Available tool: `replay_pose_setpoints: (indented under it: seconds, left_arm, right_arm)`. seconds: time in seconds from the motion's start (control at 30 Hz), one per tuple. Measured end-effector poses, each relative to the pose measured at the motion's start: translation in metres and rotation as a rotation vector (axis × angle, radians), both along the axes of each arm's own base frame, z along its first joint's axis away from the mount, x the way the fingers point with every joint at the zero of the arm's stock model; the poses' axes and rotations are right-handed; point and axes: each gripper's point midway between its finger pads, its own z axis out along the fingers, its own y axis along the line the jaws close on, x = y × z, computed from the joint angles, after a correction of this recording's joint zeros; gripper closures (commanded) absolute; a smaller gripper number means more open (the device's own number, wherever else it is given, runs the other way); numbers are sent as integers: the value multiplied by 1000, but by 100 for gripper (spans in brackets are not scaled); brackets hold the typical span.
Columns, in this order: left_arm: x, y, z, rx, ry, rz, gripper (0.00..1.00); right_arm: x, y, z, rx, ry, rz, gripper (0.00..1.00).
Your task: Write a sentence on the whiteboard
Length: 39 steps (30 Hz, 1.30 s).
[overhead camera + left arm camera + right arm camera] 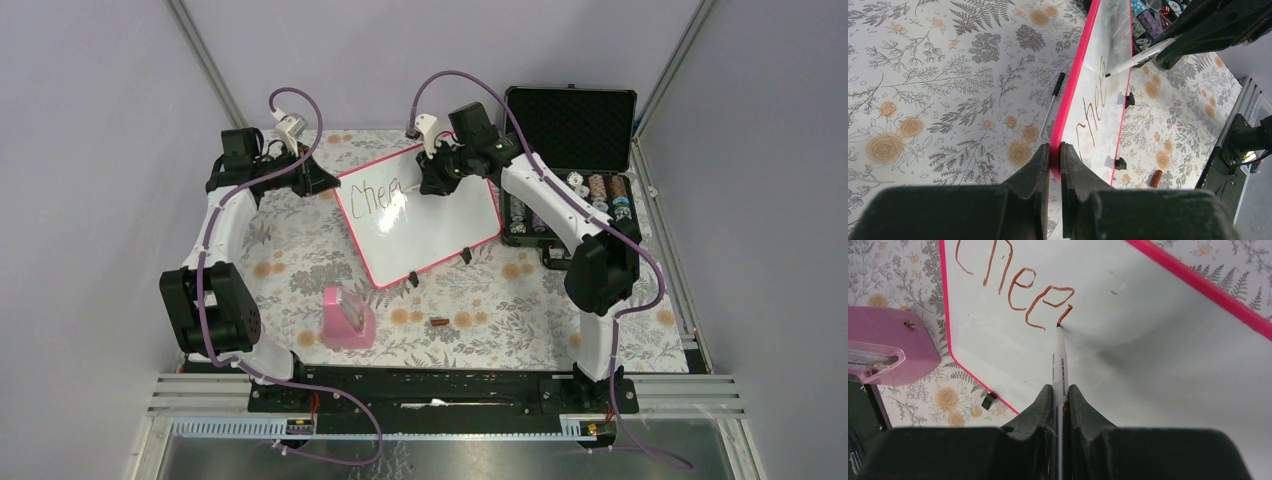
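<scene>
here the whiteboard (425,215) lies on the floral-covered desk (290,240), turned at an angle, in the far middle between the two arms. its two black feet (412,280) sit on the long edge nearer the arm bases. the left end effector (1055,148) is closed on the board's pink frame at its left edge, one finger on each side of the rim. the right end effector (1060,392) is clamped on a white marker (1060,357), whose dark tip touches the white surface at the end of the last stroke. the sentence (1018,290) is a single line of brownish-red letters on the board's left part, reading roughly "chee" with one more letter partly formed.

a thin white stick with a black end (1050,112) lies on the desk just beside the frame. a pink block-like object (348,318) stands near the desk's front edge, and a small brown cap (438,322) lies to its right, apart from the board. an open black case (570,125) sits at the far right, its lower half holding round items.
</scene>
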Motion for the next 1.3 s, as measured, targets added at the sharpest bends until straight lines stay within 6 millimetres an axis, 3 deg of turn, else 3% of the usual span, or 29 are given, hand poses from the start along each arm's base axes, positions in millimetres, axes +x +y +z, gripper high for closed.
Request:
replay_pose_setpoints:
  seconds: [0.27,0.67,1.3]
  left_arm:
    - [0,0,0,1,-2,-1,100]
    - [0,0,0,1,-1,-1,100]
    - [0,-1,1,1,-2,-4,100]
  right_arm:
    - [-9,-4,-11,-10,27,6,100]
    - [-10,-4,-12,-9,30,9,100]
    - [-1,-3,3,0,-16,-12,100]
